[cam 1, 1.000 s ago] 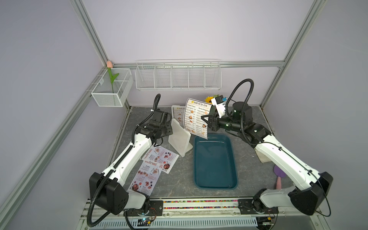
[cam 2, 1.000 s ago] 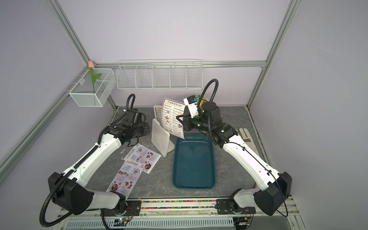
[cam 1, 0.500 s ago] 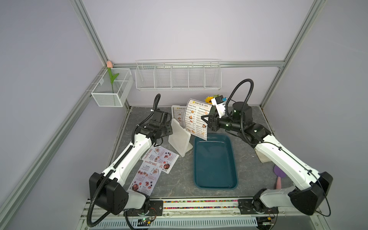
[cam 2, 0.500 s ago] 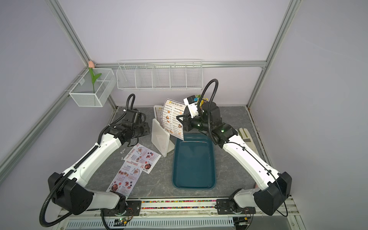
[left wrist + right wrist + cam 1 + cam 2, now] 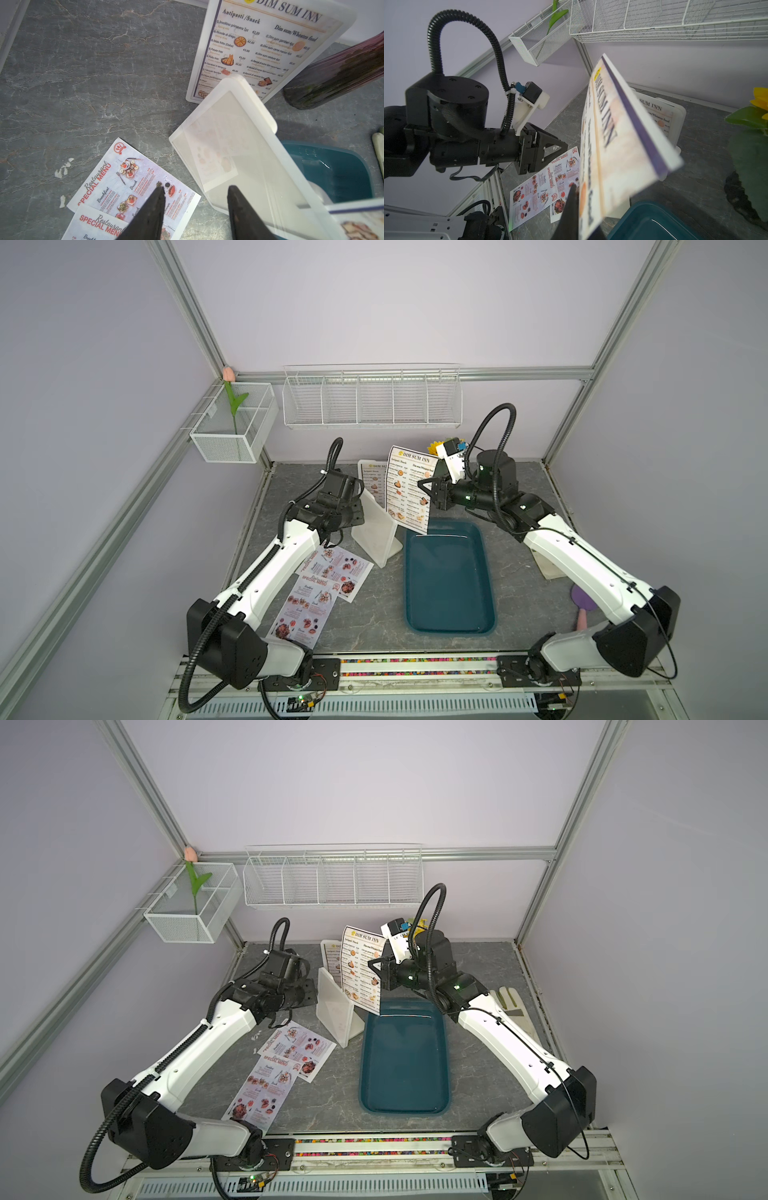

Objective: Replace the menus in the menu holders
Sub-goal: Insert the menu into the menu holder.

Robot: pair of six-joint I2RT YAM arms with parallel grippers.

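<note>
Paper first: four menus by my count. Two pinkish SPECIAL MENU sheets (image 5: pixel 338 570) lie overlapped on the tabletop (image 5: pixel 374 626) beside the left arm. One DIM SUM INN sheet (image 5: pixel 249 47) stands inside the rear holder (image 5: pixel 199 62). The other, the held sheet (image 5: pixel 409 489), hangs in the air, and the right pincer (image 5: pixel 427 486) is clamped tight on its side edge.

Holders number two. The near holder (image 5: pixel 376 531) has a faint print showing through its wall, too pale to read. From above, the held sheet hides most of the rear holder.

The left pincer (image 5: pixel 196 188) is about half open, gripping nothing, close by the near holder's sloped face.

The held sheet's bottom edge hangs over the far rim of the teal tray (image 5: pixel 491 572), just beside the near holder's top. Bare tabletop lies between the pink sheets and the tray.
</note>
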